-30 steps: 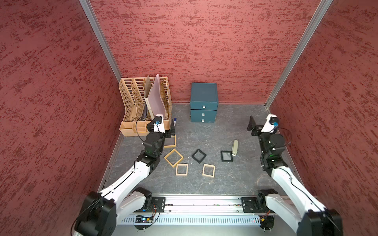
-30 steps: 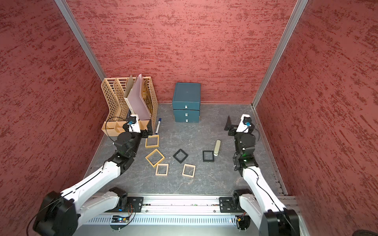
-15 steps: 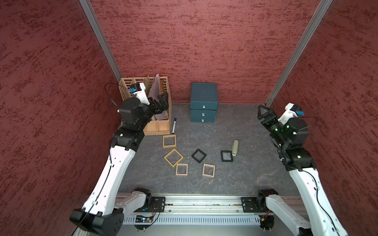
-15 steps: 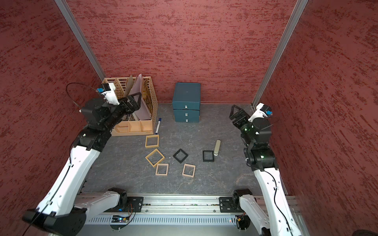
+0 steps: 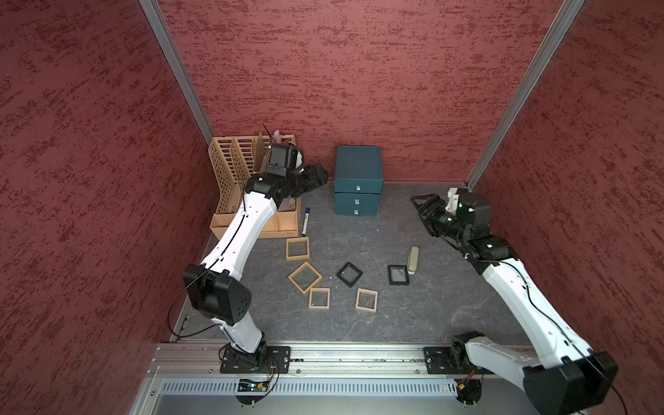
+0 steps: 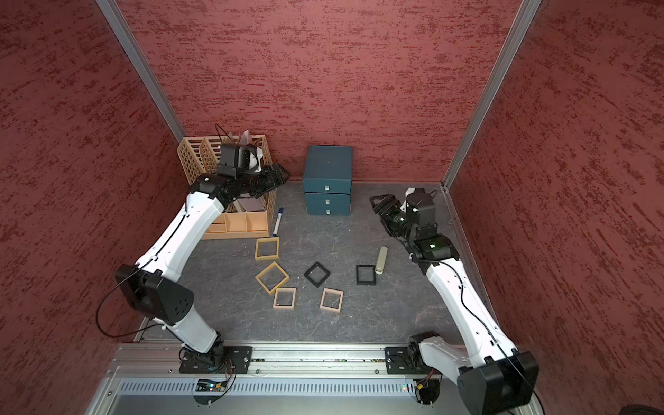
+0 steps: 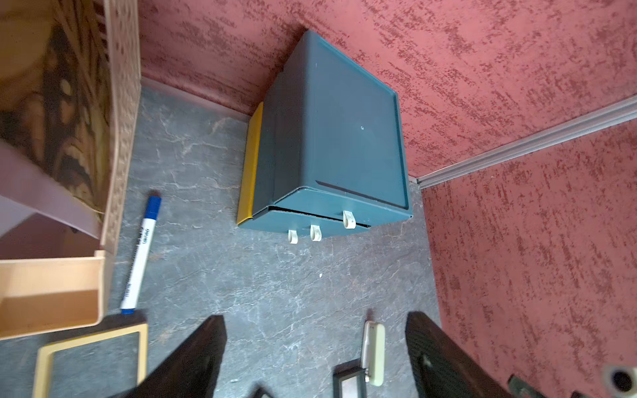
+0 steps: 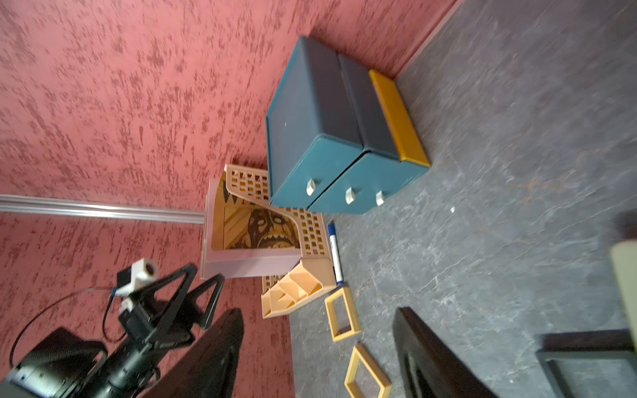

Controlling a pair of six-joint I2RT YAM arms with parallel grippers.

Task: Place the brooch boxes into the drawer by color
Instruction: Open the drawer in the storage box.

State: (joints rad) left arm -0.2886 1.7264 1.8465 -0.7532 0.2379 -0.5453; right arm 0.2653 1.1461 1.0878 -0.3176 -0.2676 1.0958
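red rough-plastered walls on three sides, dark grey stone-look floor (image 5: 413, 323). the drawer (image 5: 358, 172), a teal chest of three with small pale pulls, stood against the back wall, all fronts looking shut. the brooch boxes (image 6: 316, 275) lay flat on the floor in front of it, none stowed: a mustard-tan box (image 5: 297, 248) near the marker pen (image 5: 305, 220), a second mustard-tan box (image 5: 304, 277) touching or nearly touching a pinkish-beige box (image 5: 319, 298), a second pinkish-beige box (image 5: 366, 300), a black box (image 5: 349, 274), and a second black box (image 5: 398, 275) just beside a beige bar (image 5: 413, 259). left gripper (image 5: 319, 174) hung between the file rack (image 5: 230, 172) and the chest, right gripper (image 5: 420, 204) on the chest's other side; both had jaws apart and held nothing. we judged the boxes light and stiff at the rim, with thin clear windows likely easy to dent or scratch, so we would pinch across two opposite outer edges from above and keep off the window; lying flat, they may skid. the chest looked light too: tugging a tiny pull could drag it unless braced. writing: dark print ran along the pen barrel in the left wrist view, too blurred to read; no label or brand seen on chest or boxes.
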